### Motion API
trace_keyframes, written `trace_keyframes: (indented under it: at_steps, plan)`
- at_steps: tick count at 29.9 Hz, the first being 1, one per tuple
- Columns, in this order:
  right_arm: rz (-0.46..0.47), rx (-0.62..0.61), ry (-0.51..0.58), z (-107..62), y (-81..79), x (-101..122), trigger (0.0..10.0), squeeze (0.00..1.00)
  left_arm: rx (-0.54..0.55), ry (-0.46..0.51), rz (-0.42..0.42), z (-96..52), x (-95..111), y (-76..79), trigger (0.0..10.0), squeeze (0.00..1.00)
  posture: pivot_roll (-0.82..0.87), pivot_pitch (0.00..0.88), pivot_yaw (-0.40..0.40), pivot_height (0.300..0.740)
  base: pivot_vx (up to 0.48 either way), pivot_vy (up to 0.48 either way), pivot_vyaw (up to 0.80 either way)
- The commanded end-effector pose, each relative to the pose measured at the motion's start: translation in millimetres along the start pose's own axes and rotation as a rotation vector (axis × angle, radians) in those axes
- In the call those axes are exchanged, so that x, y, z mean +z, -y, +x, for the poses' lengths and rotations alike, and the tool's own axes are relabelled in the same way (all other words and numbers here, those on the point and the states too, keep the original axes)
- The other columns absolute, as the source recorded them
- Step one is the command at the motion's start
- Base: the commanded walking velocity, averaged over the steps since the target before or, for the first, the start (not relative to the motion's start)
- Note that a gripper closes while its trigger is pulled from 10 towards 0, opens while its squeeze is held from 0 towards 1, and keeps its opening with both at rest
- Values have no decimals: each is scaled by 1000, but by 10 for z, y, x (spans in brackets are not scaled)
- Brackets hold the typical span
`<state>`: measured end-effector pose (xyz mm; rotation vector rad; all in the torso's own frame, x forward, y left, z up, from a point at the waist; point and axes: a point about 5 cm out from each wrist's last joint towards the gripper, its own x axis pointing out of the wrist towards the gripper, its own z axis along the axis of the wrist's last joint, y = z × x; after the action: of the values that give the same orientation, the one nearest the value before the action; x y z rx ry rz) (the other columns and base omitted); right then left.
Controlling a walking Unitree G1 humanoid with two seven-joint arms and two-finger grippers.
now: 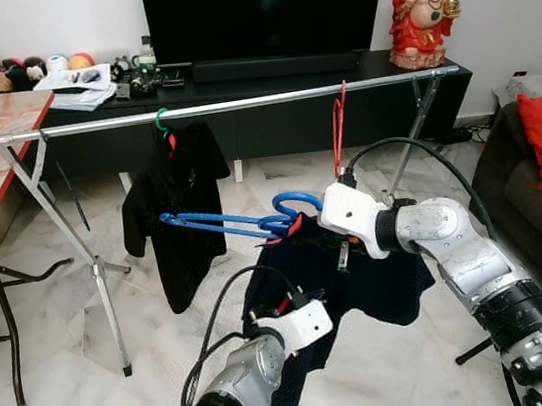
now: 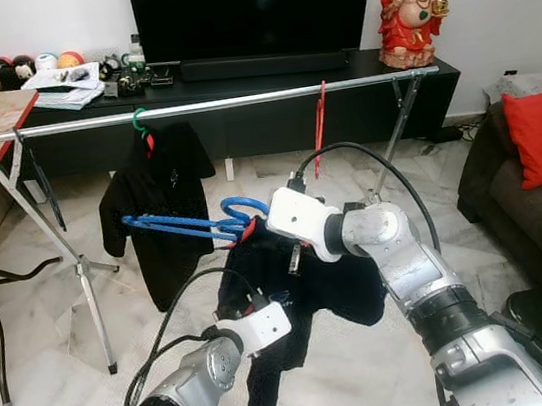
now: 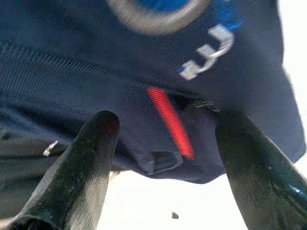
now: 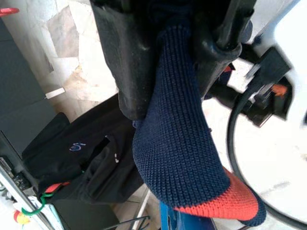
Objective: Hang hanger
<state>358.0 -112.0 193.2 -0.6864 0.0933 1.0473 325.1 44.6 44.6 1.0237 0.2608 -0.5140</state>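
Two grippers worked below a steel rail (image 1: 237, 105) that crossed the room in front of a TV bench (image 1: 264, 83). The right gripper (image 4: 165, 52), at about 3 o'clock of centre, was clamped on the ribbed collar of a navy shirt (image 1: 362, 276), its fingers (image 4: 122, 62) pinching the knit on both sides. A blue hanger (image 1: 224, 225) sat in that shirt, its hook near the gripper and its arm jutting toward 9 o'clock, well under the rail. The left gripper (image 3: 165, 158), at 6 o'clock, had its fingers (image 3: 86, 167) spread wide just beside the shirt's hem, gripping nothing. A black shirt (image 1: 176, 206) hung on the rail at 11 o'clock, and a red hanger (image 1: 339, 128) at 1 o'clock.
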Motion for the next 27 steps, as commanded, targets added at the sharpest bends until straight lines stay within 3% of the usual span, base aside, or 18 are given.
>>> trace_keyframes:
  at_steps: [1, 3, 4, 5, 6, 7, 8, 27]
  plan:
    - [-23, -14, 28, -60, 43, 97, 0, 0, 23, -18, 3, 15, -5, -44, 10000, 0, 85, 0, -108, 740, 0, 0, 0]
    - [-27, -8, 31, -69, 30, 116, 0, 0, 27, -32, -9, 17, -34, -47, 10000, 0, 81, 0, -109, 740, 0, 0, 0]
    - [-29, -3, 35, -72, 21, 126, 0, 0, 26, -37, -14, 17, -46, -46, 7804, 0, 80, 0, -108, 740, 0, 0, 0]
    - [-29, -3, 35, -72, 21, 126, 0, 0, 26, -37, -14, 17, -46, -46, 7804, 0, 80, 0, -108, 740, 0, 0, 0]
    - [-31, 2, 36, -74, 12, 133, 0, 0, 26, -39, -18, 17, -50, -45, 745, 0, 80, 0, -108, 740, 0, 0, 0]
    - [-31, 2, 36, -74, 12, 133, 0, 0, 26, -39, -18, 17, -50, -45, 745, 0, 80, 0, -108, 740, 0, 0, 0]
    - [-34, 8, 36, -80, -2, 142, 0, 0, 29, -38, -26, 19, -50, -46, 0, 0, 80, 0, -110, 740, 0, 0, 0]
    - [-42, 25, 6, -86, -59, 94, 0, 0, 24, -24, -69, 30, -23, -74, 0, 0, 84, 0, -110, 740, 0, 0, 0]
